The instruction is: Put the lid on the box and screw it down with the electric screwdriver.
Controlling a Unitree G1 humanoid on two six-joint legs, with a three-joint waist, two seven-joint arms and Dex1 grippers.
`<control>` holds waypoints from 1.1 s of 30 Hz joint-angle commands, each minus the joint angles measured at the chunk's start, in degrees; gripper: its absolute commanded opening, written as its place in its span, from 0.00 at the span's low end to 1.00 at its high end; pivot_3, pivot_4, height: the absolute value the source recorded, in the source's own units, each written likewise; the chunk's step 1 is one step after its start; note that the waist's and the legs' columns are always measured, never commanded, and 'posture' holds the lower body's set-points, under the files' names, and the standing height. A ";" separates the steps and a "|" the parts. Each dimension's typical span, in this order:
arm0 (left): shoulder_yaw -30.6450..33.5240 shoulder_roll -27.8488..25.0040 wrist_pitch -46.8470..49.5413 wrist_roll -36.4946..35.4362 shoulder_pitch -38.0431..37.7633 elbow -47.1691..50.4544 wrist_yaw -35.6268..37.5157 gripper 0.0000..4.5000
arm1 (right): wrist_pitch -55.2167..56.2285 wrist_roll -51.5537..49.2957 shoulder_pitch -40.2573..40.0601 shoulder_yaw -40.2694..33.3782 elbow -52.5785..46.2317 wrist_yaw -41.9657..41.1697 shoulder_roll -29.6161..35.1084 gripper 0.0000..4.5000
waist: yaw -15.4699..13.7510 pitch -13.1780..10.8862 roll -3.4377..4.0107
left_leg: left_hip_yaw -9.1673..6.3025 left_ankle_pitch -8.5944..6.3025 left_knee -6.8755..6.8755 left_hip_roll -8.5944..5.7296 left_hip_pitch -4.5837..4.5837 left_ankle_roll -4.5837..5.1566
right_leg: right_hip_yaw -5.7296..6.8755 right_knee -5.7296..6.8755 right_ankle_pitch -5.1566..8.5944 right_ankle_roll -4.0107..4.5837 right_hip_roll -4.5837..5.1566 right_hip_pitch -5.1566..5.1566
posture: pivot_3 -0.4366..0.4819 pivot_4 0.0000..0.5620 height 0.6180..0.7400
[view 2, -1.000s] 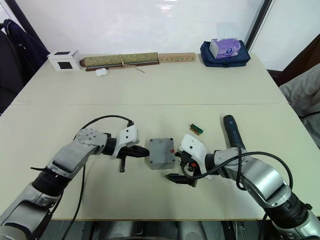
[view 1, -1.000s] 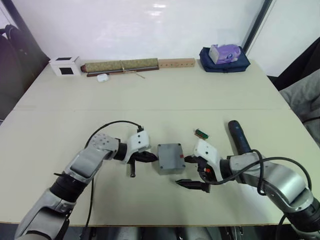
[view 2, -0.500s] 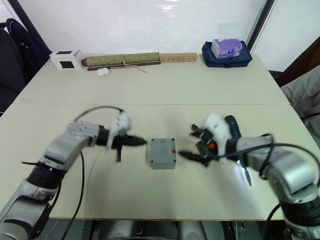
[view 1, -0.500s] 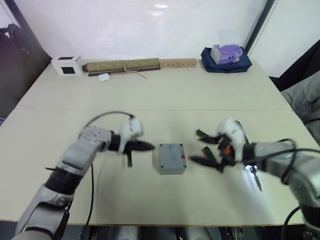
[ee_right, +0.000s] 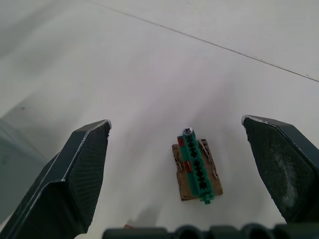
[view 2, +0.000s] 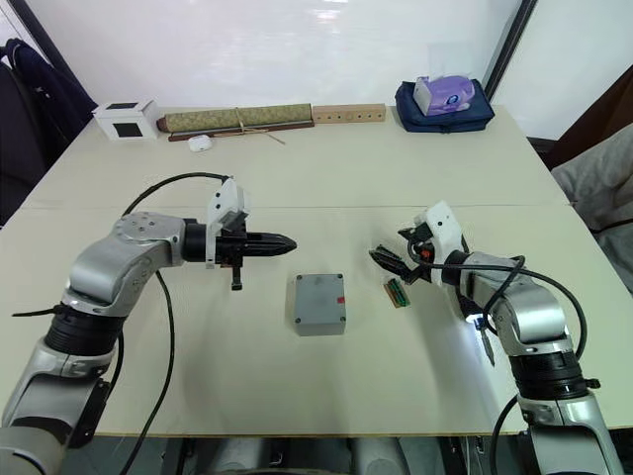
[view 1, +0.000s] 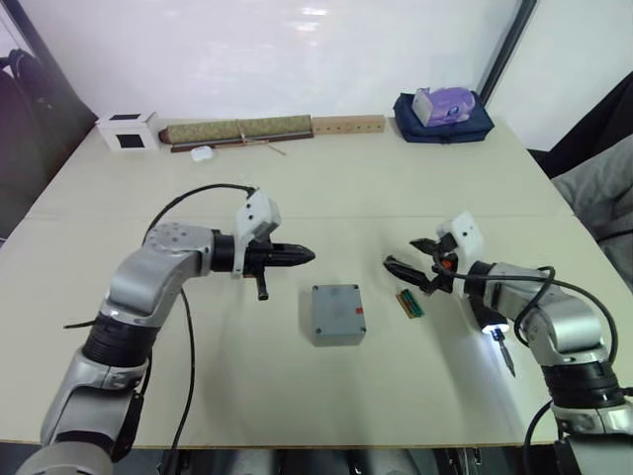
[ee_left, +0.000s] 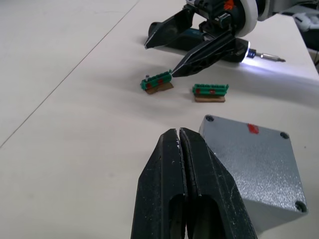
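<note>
The lid (view 1: 337,311) already sat on the box, mid-table, unscrewed. The right gripper (view 1: 413,259) hung wide open over a green part (ee_right: 194,164); the left gripper (ee_left: 180,149), pinched shut, hovered beside the box. Next, the right had to grasp the screw in that green part, with the screwdriver (view 1: 492,327) lying lit behind it, 2 green parts nearby.

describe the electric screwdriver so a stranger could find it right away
On the beige table, look to the robot's right of the grey box, under the right arm. There lies the electric screwdriver: a dark stick with a glowing white light and a thin metal bit, unlike the small green parts.
</note>
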State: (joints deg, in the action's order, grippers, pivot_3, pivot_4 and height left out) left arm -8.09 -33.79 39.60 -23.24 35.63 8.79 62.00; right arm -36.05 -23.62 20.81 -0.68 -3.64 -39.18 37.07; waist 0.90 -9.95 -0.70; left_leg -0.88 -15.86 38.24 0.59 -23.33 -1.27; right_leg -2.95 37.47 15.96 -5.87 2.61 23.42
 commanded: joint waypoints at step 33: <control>-1.14 -2.27 0.88 -1.91 -2.25 5.20 -1.51 0.00 | 7.53 7.71 3.33 1.65 7.24 -3.69 -3.68 0.01 | -0.03 0.00 0.00 | 0.01 0.01 0.00 -0.01 0.01 -0.01 | -0.01 0.01 0.00 0.00 0.00 0.00 | 0.48 0.27 1.00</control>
State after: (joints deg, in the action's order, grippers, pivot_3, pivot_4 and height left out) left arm -9.98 -35.90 40.96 -24.40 33.27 12.32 60.68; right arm -29.39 -15.98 23.92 1.83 4.46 -43.05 33.60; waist 0.86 -9.95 -0.70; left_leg -0.87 -15.85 38.24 0.58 -23.32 -1.28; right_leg -2.95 37.48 15.95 -5.87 2.61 23.42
